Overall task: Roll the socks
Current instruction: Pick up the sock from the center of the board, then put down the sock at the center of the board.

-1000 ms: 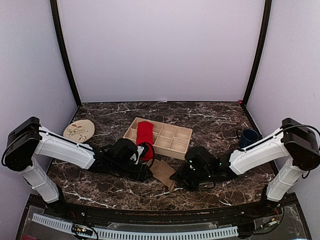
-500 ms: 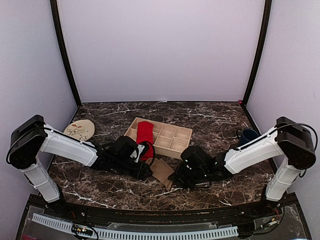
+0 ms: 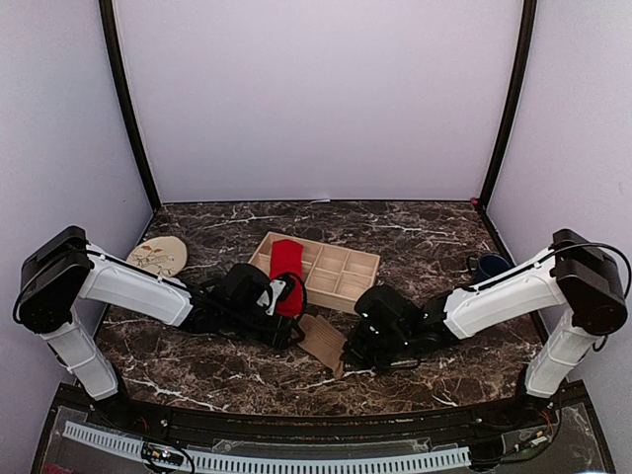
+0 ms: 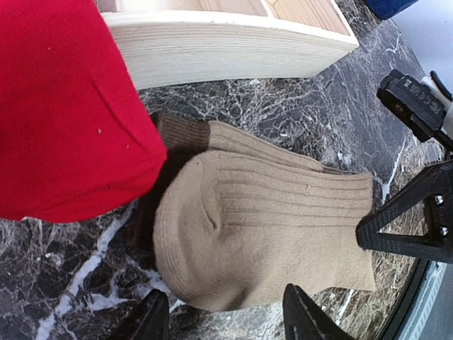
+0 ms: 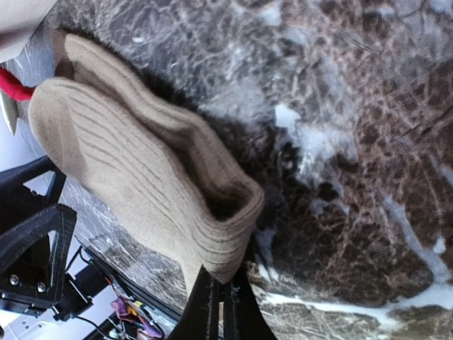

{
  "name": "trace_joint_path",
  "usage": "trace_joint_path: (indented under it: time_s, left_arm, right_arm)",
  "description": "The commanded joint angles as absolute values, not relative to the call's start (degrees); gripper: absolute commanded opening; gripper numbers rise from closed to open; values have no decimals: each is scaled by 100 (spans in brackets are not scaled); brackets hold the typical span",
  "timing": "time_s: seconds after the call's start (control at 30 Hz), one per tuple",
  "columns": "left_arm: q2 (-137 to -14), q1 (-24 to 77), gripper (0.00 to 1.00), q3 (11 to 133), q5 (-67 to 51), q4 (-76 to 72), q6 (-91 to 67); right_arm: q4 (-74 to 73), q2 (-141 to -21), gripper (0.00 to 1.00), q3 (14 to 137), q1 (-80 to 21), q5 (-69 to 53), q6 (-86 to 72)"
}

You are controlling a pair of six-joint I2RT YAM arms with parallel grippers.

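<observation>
**A:** Fingers first. The right gripper (image 5: 221, 297) is pinched closed on the cuff edge of the tan sock (image 5: 134, 170), at the bottom of its wrist view.

**B:** And the left gripper (image 4: 226, 319)?

**A:** Its tips stand apart at the bottom edge of its own view, over the sock's near edge, holding nothing. I can't tell whether they touch the fabric.

**B:** What's hard to make out?

**A:** From above, both grippers are dark lumps on either side of the tan sock at lower centre, and their jaws don't show there. In the left wrist view the red sock (image 4: 56, 106) fills the upper left, cut off by the frame, and hides part of the tan sock's darker end.

**B:** Where does the red one lie?

**A:** Draped over the near left corner of the wooden tray (image 4: 233, 53).

**B:** Anything else around?

**A:** A blue mug (image 3: 489, 269) at the right and a patterned disc (image 3: 156, 257) at the left, both well apart from the socks on the marble table (image 3: 415, 232).
</observation>
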State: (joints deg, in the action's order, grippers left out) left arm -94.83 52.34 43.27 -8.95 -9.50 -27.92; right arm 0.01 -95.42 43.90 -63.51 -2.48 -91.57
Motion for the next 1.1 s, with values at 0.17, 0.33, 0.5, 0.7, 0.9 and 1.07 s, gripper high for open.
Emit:
trace_joint_path:
  time_s: [0.17, 0.33, 0.5, 0.7, 0.9, 1.07]
  left_arm:
    - [-8888, 5212, 61, 4180, -975, -1083, -2722]
    - [-8594, 5212, 62, 4014, -1155, -1077, -2659]
    - [-8427, 5212, 63, 3979, -1402, -934, -2566]
    - [-8458, 5299, 65, 4084, -1721, -774, -2319]
    - [-8728, 5601, 69, 4387, -1634, -616, -2132]
    - [-9289, 5767, 69, 4810, -1669, -452, -2092]
  right_arm:
    - [-2150, -9000, 0, 5185, -6161, -658, -7149]
    - [-3277, -8759, 0, 5343, -5778, -1041, -5883]
    - [-3754, -8705, 0, 5334, -5610, -1488, -5005]
    - [-4137, -9032, 2, 5325, -5578, -1349, -4467]
    - [-4235, -8983, 15, 5206, -5501, -918, -4513]
    - [-3907, -8709, 29, 4935, -5476, -821, -4834]
